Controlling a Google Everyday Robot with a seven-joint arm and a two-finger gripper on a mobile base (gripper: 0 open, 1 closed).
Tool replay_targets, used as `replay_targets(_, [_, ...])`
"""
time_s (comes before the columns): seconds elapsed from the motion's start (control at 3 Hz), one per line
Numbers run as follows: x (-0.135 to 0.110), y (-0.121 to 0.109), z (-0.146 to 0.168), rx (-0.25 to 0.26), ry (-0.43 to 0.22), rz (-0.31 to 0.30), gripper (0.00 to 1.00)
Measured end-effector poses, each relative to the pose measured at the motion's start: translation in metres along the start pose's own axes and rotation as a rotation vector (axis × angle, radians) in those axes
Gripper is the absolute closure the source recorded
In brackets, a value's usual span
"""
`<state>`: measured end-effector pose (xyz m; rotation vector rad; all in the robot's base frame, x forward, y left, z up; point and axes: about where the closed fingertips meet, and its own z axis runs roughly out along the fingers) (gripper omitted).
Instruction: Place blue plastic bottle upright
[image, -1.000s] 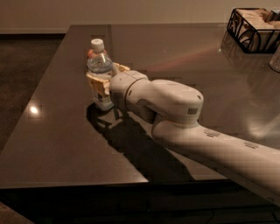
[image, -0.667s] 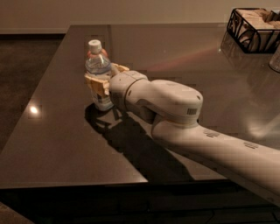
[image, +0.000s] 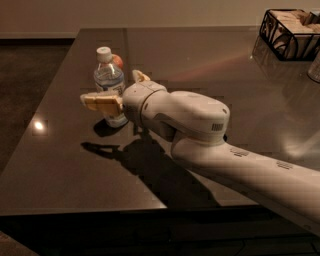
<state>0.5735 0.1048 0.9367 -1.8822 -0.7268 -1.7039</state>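
**Risk entry: bottle upright, end effector not yet clear of it**

**Item 1, bottle** (image: 108, 75). It stands on its base with the cap (image: 104, 51) up, toward the far left of the bench (image: 60, 165). A small reddish fruit (image: 118, 61) sits just behind it, partly hidden.

**Item 2, end effector** (image: 110, 88). It is level with the bottle's label. The near finger (image: 100, 102) crosses in front of the bottle, and the far finger (image: 140, 76) is behind it and to its right. I read the jaws as spread, straddling rather than clamping. I cannot tell whether the near finger touches the label.

**Status (my judgement).** The placing looks done. What remains is the retreat.

**Hazards, as I see them from the console:**
- Sideways or turning withdrawal: either finger catches the bottle. It is tall on a narrow base and probably light, so it would tip easily.
- Near finger in contact: its pad may drag the label and take the bottle with it.
- Glossy bench: a nudge may slide the bottle into the fruit rather than topple it.
- Wrist (image: 145, 102): it is bulky and just beside the bottle, so any roll could sweep the bottle over.

**Handling note.** I would back straight out along the line of the fingers, slowly.
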Motion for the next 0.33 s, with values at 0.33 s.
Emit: replay_targets(0.33, [0.0000, 0.0000, 0.0000, 0.000, 0.000, 0.000, 0.00])
